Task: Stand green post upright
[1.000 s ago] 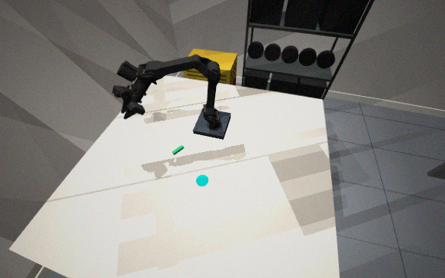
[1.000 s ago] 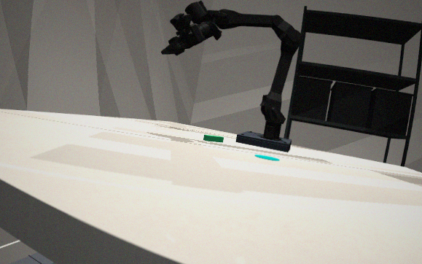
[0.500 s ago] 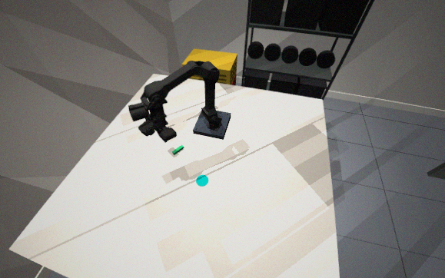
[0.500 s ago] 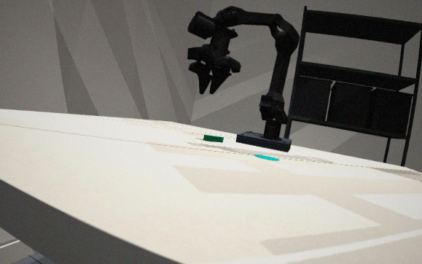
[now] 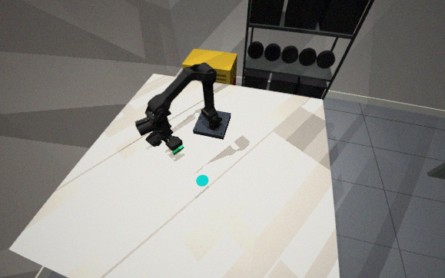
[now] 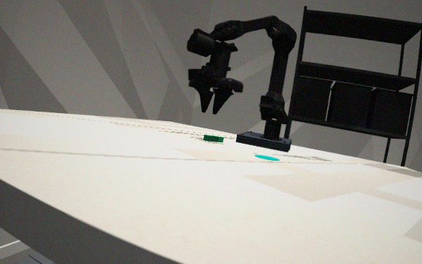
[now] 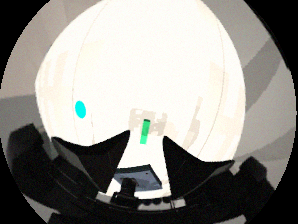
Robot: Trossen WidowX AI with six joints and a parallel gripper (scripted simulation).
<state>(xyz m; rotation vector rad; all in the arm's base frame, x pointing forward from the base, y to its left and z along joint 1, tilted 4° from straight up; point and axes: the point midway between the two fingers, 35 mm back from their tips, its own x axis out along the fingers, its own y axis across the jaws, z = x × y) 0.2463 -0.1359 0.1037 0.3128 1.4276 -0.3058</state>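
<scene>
The green post (image 5: 177, 150) (image 6: 213, 138) (image 7: 145, 131) lies on its side on the table, a short way from the arm's base. The cyan circle (image 5: 202, 180) (image 6: 267, 157) (image 7: 80, 109) is a flat disc on the table with nothing on it. My gripper (image 6: 209, 112) (image 7: 147, 135) points down and hangs well above the post in the exterior view. It is partly open, with nothing between its fingers. In the wrist view the post shows in the gap between the fingertips. In the top view the gripper body hides the fingertips and partly overlaps the post.
The arm's dark base plate (image 5: 225, 124) (image 6: 246, 139) (image 7: 147, 176) sits on the pale table (image 5: 129, 215) (image 6: 122, 189). A yellow box (image 5: 210, 57) and a black shelf rack (image 5: 294, 28) (image 6: 359, 74) stand beyond the table's far edge.
</scene>
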